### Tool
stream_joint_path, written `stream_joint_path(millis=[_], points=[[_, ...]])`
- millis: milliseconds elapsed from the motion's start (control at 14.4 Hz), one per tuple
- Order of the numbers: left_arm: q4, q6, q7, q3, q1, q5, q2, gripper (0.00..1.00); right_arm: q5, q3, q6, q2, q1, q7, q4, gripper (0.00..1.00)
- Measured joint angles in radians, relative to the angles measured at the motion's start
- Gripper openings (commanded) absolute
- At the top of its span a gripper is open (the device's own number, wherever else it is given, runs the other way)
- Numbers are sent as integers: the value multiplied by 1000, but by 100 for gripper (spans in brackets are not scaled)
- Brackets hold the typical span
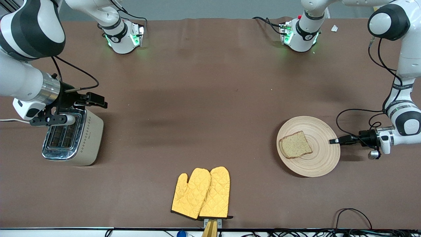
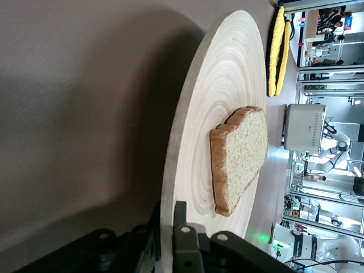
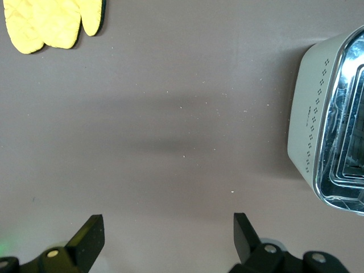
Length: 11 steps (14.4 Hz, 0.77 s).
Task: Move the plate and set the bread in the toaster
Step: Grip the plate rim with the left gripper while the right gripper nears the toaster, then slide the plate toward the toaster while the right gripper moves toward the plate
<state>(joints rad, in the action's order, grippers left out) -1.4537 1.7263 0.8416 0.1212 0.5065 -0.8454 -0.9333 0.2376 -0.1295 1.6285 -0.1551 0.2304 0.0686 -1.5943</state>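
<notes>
The wooden plate (image 1: 320, 158) lies toward the left arm's end of the table, with the bread (image 1: 295, 145) lying flat on it. My left gripper (image 1: 334, 141) is shut on the plate's rim at the side toward the left arm's end. In the left wrist view its jaws (image 2: 168, 215) stand one above and one below the rim of the plate (image 2: 227, 85), with the bread (image 2: 242, 153) close by. The toaster (image 1: 86, 138) stands at the right arm's end, both slots empty. My right gripper (image 1: 96, 100) is open and empty, above the toaster's farther edge. In the right wrist view the gripper (image 3: 168, 234) is over bare table beside the toaster (image 3: 321, 131).
A pair of yellow oven mitts (image 1: 202, 194) lies near the table's front edge, in the middle; it also shows in the left wrist view (image 2: 276, 51) and the right wrist view (image 3: 51, 20). The toaster's white cord (image 1: 10, 120) runs off the right arm's end. The brown table (image 1: 197, 98) is bare between toaster and plate.
</notes>
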Motion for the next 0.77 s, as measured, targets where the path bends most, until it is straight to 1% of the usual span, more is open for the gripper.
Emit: stream_joint_path(millis=[139, 348, 627, 697, 766], points=[[14, 0, -21, 32, 0, 1, 1, 1, 0, -2, -17, 0, 0, 0, 1, 100], [29, 0, -101, 106, -15, 4, 23, 0, 0, -10, -48, 0, -3, -2, 3, 100], [16, 4, -199, 176, -114, 4, 70, 1, 1, -13, -43, 0, -4, -2, 6, 100], [3, 28, -219, 208, -136, 2, 74, 1, 3, -12, -43, 0, -4, -1, 8, 100], [-17, 82, -232, 253, -148, -5, 74, 0, 7, -11, -43, 0, -1, -1, 9, 100]])
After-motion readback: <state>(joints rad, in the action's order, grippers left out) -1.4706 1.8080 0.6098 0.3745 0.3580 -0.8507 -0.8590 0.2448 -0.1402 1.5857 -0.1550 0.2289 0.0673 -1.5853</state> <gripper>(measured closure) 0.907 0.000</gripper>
